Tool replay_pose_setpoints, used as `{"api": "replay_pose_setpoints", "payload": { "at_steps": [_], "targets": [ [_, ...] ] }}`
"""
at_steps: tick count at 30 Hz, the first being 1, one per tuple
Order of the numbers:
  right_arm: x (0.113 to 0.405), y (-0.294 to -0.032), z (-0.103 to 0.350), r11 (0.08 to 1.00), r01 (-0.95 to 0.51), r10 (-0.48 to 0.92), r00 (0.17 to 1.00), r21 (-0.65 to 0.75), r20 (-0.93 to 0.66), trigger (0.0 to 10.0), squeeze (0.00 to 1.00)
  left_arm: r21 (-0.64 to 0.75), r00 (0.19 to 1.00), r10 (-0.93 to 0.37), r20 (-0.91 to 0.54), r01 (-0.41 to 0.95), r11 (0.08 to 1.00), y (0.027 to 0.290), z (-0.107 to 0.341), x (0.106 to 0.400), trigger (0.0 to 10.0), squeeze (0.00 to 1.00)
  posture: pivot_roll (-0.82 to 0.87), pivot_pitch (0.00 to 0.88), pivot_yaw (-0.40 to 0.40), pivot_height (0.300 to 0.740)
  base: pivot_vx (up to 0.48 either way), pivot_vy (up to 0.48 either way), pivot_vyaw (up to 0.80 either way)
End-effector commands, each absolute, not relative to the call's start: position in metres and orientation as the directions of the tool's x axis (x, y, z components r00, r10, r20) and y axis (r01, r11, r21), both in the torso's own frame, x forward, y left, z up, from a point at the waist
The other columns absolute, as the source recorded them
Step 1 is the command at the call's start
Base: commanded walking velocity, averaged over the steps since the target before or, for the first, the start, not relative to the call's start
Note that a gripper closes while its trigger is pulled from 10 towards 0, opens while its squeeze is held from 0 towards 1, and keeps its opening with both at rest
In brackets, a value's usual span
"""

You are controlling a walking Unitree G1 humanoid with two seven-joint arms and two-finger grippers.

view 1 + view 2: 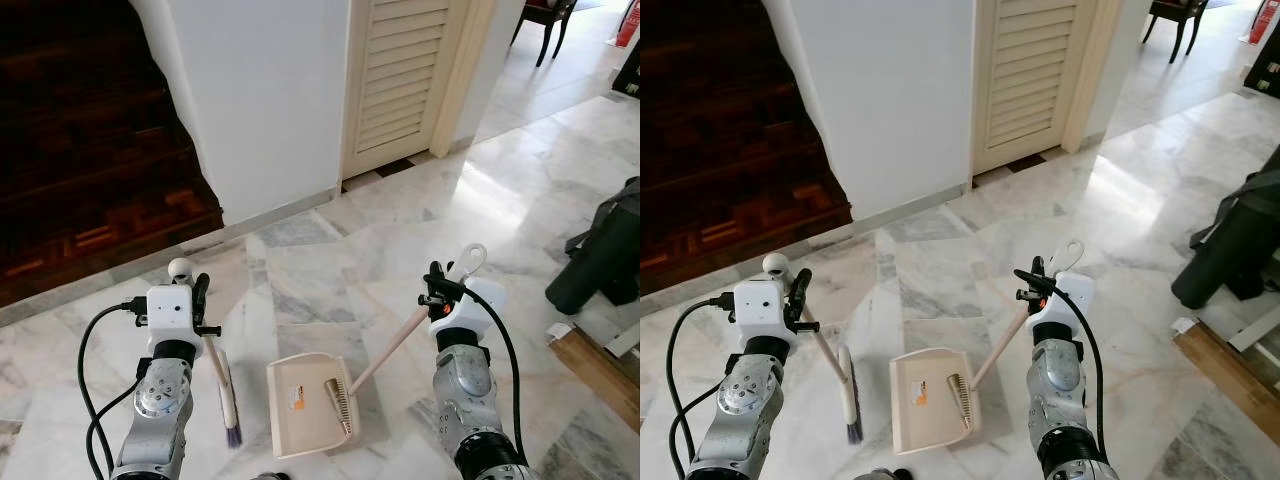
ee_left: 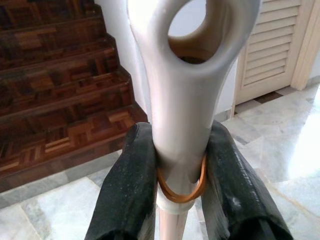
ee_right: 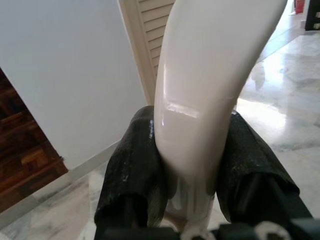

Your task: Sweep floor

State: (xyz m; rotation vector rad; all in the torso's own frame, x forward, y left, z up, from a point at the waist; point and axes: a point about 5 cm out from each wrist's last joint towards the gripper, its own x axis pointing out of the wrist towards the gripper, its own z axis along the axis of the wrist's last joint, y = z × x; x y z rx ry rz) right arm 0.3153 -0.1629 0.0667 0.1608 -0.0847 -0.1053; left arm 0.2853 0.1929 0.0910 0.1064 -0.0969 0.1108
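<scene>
My left gripper [image 1: 199,300] is shut on the white handle of a small broom [image 1: 222,384]; its purple bristles touch the marble floor in front of me. In the left wrist view both black fingers [image 2: 127,190] clamp the broom handle [image 2: 185,105] just below its hanging hole. My right gripper [image 1: 437,283] is shut on the long handle of a cream dustpan [image 1: 308,392], which lies flat on the floor between the arms, a comb-like strip at its right edge. The right wrist view has the dustpan handle [image 3: 200,100] pinched between the fingers [image 3: 132,170].
A white wall [image 1: 260,100] and a louvred door [image 1: 405,70] stand ahead. Dark wooden stairs [image 1: 90,150] rise at the left. A black bag [image 1: 605,255] and a wooden board [image 1: 595,365] lie at the right. A chair [image 1: 545,20] stands far back right.
</scene>
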Motion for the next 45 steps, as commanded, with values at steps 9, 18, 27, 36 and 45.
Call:
{"api": "replay_pose_setpoints", "payload": {
  "at_steps": [9, 18, 27, 36, 45],
  "targets": [
    [0.3204, -0.1574, 0.0755, 0.98, 0.077, -0.099, 0.989, 0.184, 0.113, 10.0, 0.0, 0.098, 0.984, 0.102, 0.145, -0.117, 0.988, 0.1941, 0.0996, 0.2853, 10.0, 0.0, 0.14, 0.0, 0.023, 0.74, 0.0, 0.261, 0.0],
    [0.3208, -0.1595, 0.0763, 0.983, 0.076, -0.096, 0.989, 0.167, 0.113, 10.0, 0.0, 0.095, 0.984, 0.107, 0.146, -0.121, 0.988, 0.1937, 0.1006, 0.2861, 10.0, 0.0, 0.14, 0.016, 0.018, 0.74, 0.0, 0.265, 0.0],
    [0.3214, -0.1581, 0.0763, 0.982, 0.071, -0.091, 0.99, 0.173, 0.111, 10.0, 0.0, 0.093, 0.983, 0.11, 0.145, -0.124, 0.988, 0.1941, 0.1011, 0.2868, 10.0, 0.0, 0.14, 0.029, 0.018, 0.74, 0.0, 0.273, 0.27],
    [0.3214, -0.1583, 0.0753, 0.981, 0.075, -0.094, 0.99, 0.177, 0.104, 10.0, 0.0, 0.094, 0.983, 0.112, 0.145, -0.126, 0.988, 0.1951, 0.1018, 0.2875, 10.0, 0.0, 0.15, 0.032, 0.02, 0.74, 0.0, 0.275, 0.0],
    [0.3213, -0.1583, 0.075, 0.981, 0.073, -0.092, 0.99, 0.179, 0.103, 10.0, 0.0, 0.095, 0.983, 0.111, 0.145, -0.125, 0.988, 0.1949, 0.1021, 0.288, 10.0, 0.0, 0.14, 0.035, 0.02, 0.74, 0.0, 0.276, 0.0]
  ]
}}
